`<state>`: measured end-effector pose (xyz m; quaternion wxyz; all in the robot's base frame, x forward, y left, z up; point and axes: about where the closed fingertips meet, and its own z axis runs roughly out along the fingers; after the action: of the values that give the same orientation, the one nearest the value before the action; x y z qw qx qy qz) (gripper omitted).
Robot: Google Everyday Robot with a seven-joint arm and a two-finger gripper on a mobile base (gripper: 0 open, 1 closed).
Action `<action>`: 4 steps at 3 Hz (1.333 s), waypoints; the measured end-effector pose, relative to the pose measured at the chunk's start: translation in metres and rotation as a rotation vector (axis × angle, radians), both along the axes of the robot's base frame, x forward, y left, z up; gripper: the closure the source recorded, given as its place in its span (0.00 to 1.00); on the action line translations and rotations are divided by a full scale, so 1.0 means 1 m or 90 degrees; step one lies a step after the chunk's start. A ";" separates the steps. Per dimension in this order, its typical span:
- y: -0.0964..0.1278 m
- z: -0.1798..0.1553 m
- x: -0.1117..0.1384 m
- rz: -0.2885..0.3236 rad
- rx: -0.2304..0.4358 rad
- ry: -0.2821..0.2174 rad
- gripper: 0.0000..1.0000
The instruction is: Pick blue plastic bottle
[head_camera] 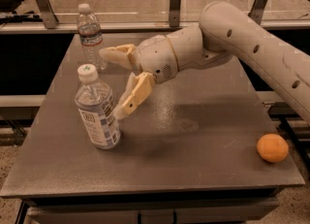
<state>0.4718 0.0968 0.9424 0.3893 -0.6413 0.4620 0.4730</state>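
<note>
The blue plastic bottle stands upright at the front left of the grey table. It is stout and clear, with a blue-and-white label and a white cap bearing a green mark. My gripper is open just right of the bottle's upper half. One cream finger points left behind the cap. The other finger slants down, its tip at the bottle's right side near the label. The white arm reaches in from the upper right.
A slimmer clear bottle with a thin label band and plain white cap stands at the table's back left. An orange sits near the front right edge. A rail with metal posts runs behind the table.
</note>
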 end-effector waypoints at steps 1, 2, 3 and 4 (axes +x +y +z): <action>0.021 -0.002 -0.021 0.057 0.055 -0.005 0.00; 0.038 -0.004 -0.043 0.102 0.052 -0.004 0.00; 0.040 -0.004 -0.045 0.104 0.052 -0.005 0.18; 0.042 -0.003 -0.046 0.107 0.051 -0.005 0.42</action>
<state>0.4256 0.1387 0.9391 0.3755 -0.6635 0.3855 0.5198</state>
